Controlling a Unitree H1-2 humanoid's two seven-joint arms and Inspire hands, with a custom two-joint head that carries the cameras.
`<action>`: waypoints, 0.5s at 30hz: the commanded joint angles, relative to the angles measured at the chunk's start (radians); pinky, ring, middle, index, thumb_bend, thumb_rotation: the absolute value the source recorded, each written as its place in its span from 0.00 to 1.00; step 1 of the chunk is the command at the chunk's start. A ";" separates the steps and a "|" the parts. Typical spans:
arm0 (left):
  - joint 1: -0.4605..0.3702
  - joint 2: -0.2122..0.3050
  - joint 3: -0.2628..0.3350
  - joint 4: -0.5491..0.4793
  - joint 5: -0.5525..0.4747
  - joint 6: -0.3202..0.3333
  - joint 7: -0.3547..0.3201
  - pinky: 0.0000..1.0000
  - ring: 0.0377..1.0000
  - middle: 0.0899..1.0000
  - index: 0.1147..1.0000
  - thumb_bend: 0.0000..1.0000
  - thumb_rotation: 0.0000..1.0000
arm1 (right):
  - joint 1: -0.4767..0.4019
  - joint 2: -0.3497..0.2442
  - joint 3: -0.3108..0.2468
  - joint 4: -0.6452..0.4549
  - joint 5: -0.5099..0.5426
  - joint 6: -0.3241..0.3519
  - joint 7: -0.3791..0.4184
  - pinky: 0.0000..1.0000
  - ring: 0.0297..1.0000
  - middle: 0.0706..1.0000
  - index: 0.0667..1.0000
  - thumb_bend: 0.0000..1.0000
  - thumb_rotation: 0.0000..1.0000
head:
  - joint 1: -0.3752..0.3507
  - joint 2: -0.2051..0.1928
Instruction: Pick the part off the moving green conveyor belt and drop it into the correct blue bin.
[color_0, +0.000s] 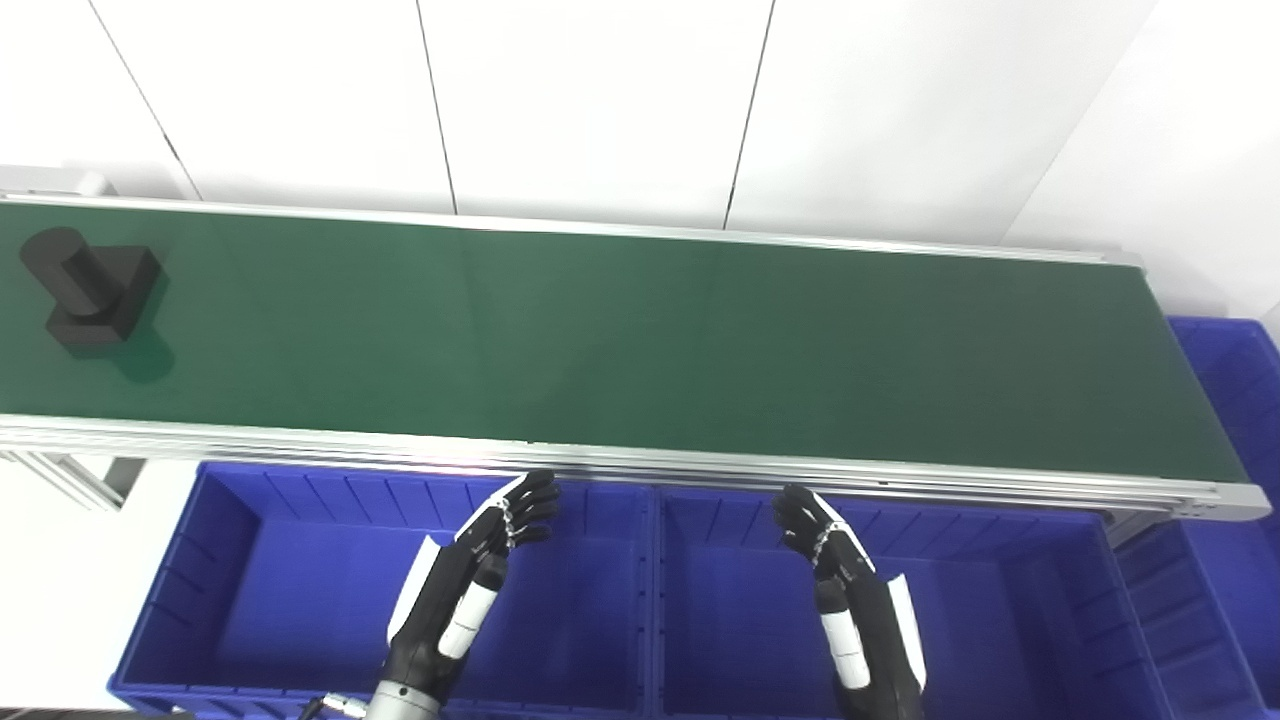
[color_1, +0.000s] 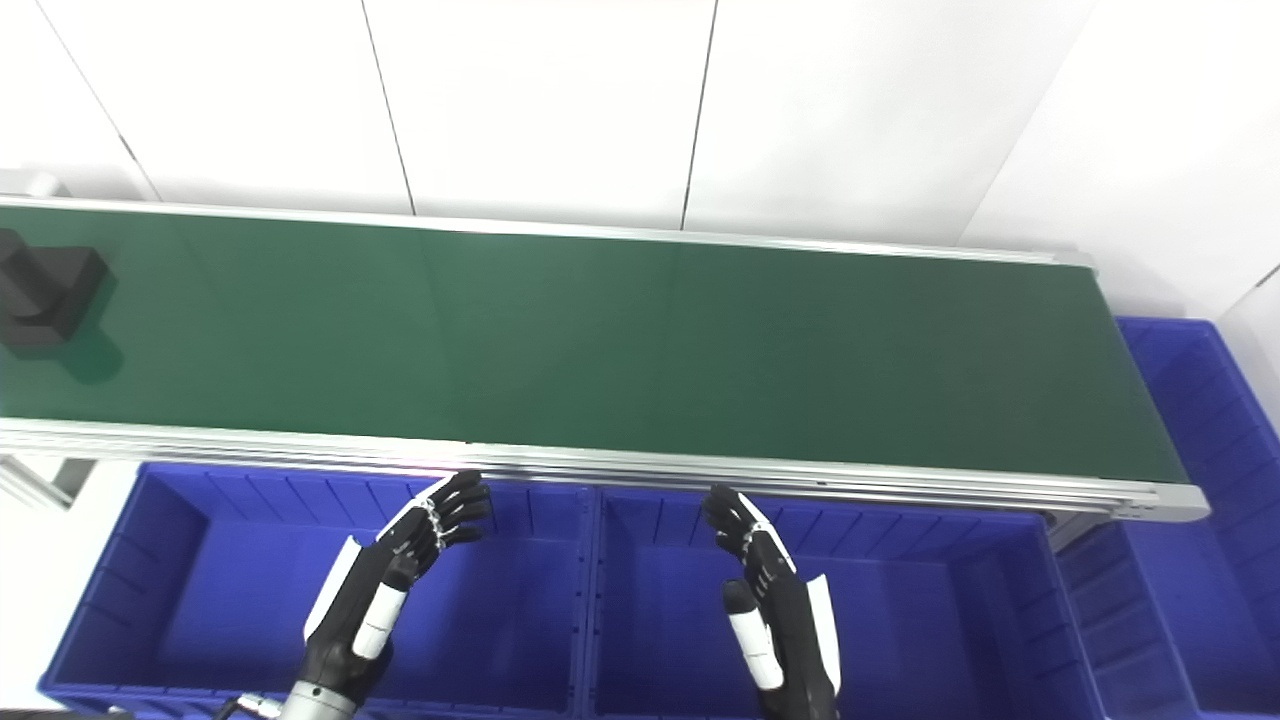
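Observation:
A black part (color_0: 88, 288), a square block with a cylinder standing on it, lies at the far left end of the green conveyor belt (color_0: 640, 340); it also shows at the left edge of the right eye view (color_1: 45, 290). My left hand (color_0: 470, 580) is open and empty, held over the left blue bin (color_0: 200, 560) just below the belt's near rail. My right hand (color_0: 845, 590) is open and empty over the middle blue bin (color_0: 1040, 600). Both hands are far from the part.
A third blue bin (color_0: 1235, 360) stands past the belt's right end. The belt's aluminium rail (color_0: 640, 462) runs along the near side. A white panelled wall stands behind the belt. A metal frame leg (color_0: 70, 475) shows at lower left.

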 joint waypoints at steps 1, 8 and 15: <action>-0.007 -0.011 0.006 -0.007 -0.001 -0.029 0.029 0.74 0.78 0.80 0.81 0.66 0.97 | 0.003 0.007 0.005 -0.012 0.020 -0.057 0.015 0.86 0.85 0.82 0.83 0.72 0.92 | -0.003 -0.001; -0.018 -0.011 0.001 0.025 0.007 -0.029 0.066 0.74 0.79 0.79 0.80 0.69 0.99 | -0.006 0.007 0.008 0.013 0.031 -0.062 0.019 0.82 0.82 0.81 0.82 0.69 0.92 | -0.013 -0.001; -0.040 0.005 -0.032 0.060 0.022 -0.029 0.117 0.75 0.80 0.80 0.81 0.69 1.00 | -0.019 0.006 0.006 0.038 0.034 -0.062 0.019 0.84 0.84 0.82 0.84 0.70 0.92 | -0.003 0.005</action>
